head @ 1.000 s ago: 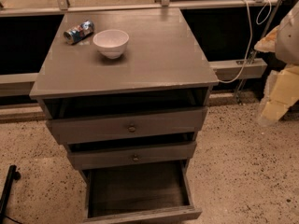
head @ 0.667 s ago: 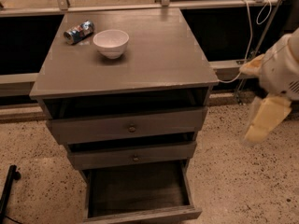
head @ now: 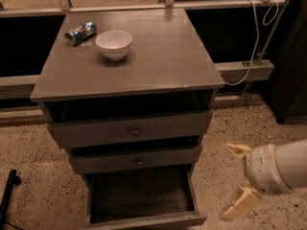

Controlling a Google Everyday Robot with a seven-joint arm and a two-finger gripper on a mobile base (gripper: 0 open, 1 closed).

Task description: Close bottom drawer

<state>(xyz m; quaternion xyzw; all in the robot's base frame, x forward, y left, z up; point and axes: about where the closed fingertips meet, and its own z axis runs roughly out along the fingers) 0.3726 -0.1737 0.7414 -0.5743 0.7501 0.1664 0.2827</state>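
Observation:
The bottom drawer (head: 144, 220) of the grey-brown cabinet is pulled far out, its flat front at the lower edge of the camera view and its plank floor (head: 141, 193) showing. The two drawers above it, each with a small round knob (head: 135, 132), also stand somewhat out. My gripper (head: 234, 181) is low at the right, beside the open drawer's right front corner and apart from it. Its two cream fingers (head: 240, 202) are spread open and hold nothing.
A white bowl (head: 113, 44) and a crushed can (head: 80, 32) lie on the cabinet top (head: 158, 56). A white cable (head: 252, 42) hangs at the right by a low ledge. A black post (head: 8, 193) stands at the lower left on the speckled floor.
My arm has swung down from the upper right to low beside the bottom drawer's right side. The drawers have not moved.

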